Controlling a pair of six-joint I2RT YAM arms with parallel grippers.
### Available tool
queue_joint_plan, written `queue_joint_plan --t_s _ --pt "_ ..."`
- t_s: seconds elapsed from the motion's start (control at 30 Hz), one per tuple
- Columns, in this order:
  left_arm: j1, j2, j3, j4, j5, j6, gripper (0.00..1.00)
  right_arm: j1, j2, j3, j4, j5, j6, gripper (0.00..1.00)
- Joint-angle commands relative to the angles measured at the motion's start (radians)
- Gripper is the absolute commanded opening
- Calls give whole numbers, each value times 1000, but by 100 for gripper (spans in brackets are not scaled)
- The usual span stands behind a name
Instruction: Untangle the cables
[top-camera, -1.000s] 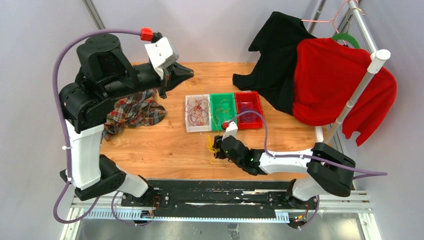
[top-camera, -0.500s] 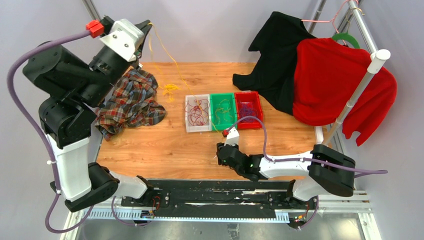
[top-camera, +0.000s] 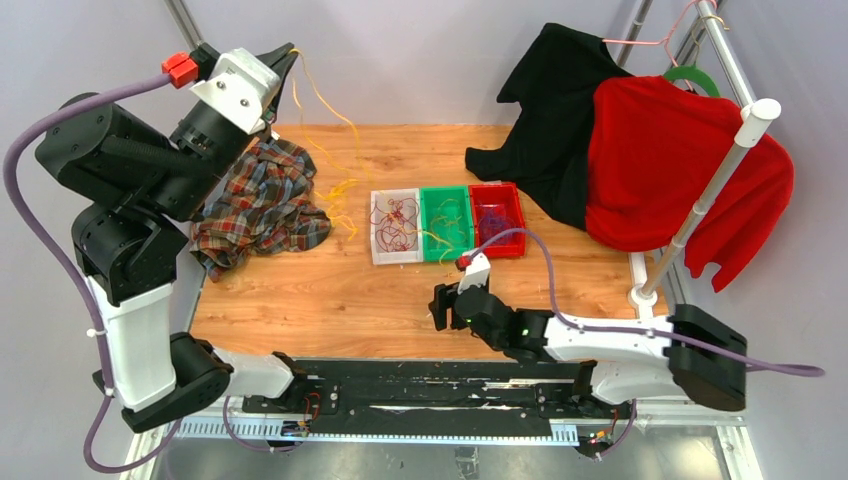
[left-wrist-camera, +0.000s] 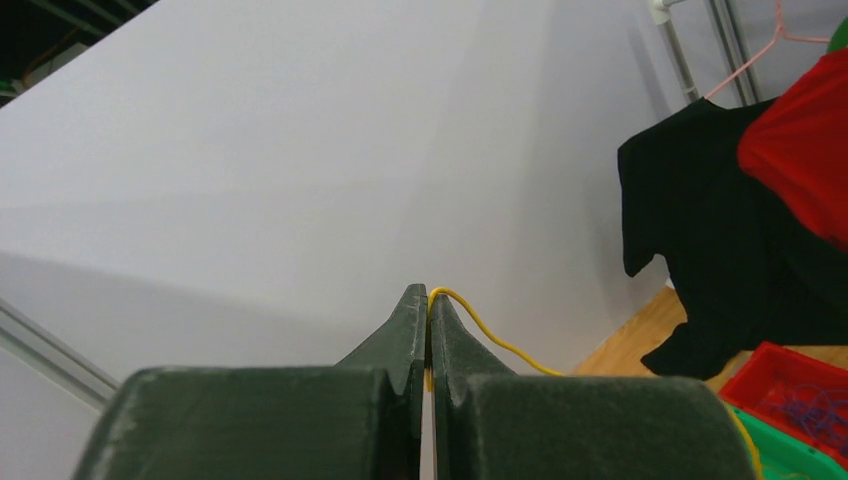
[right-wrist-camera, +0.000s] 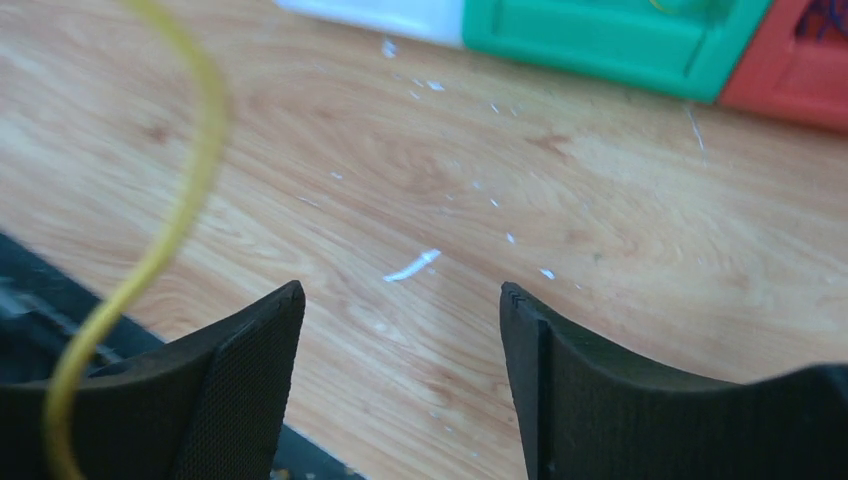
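My left gripper (top-camera: 290, 55) is raised high at the back left, shut on a yellow cable (top-camera: 338, 190). The cable hangs down from it and trails toward the trays. The left wrist view shows the yellow cable (left-wrist-camera: 480, 325) pinched at the tips of the left gripper (left-wrist-camera: 428, 292). My right gripper (top-camera: 440, 305) is open and empty, low over the table's front. In the right wrist view, a blurred yellow strand (right-wrist-camera: 190, 180) crosses in front of the right gripper's (right-wrist-camera: 400, 300) left finger, not between the jaws. Dark red cables lie in the white tray (top-camera: 377, 235), yellow ones in the green tray (top-camera: 428, 222), purple ones in the red tray (top-camera: 517, 215).
A plaid cloth (top-camera: 262, 205) lies at the left of the table. A black garment (top-camera: 560, 110) and a red garment (top-camera: 670, 160) hang from a rack at the right, over the table's back right corner.
My left arm swung up and back to the left, lifting the yellow cable off the table. My right gripper lost the yellow bundle it held, opened, and shifted slightly right.
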Motion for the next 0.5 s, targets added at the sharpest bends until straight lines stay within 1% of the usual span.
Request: queue_joint_plan --t_s 0.0,0.2,0.27,0.37,0.47 --pt "-4 -48 -59 34 20 -29 0 14 -159 12 -1 -132 -146 72" --pt "-4 -89 -158 35 63 -54 0 13 -354 46 -99 -392 -257 72" --pt "-4 -92 -174 35 50 -49 0 16 -389 80 -144 -443 -275 73" --pt "-4 -92 -179 38 47 -46 0 20 -434 134 -228 -446 -296 73" --pt "-4 -104 -186 34 85 -50 0 20 -511 164 -237 -364 -325 73"
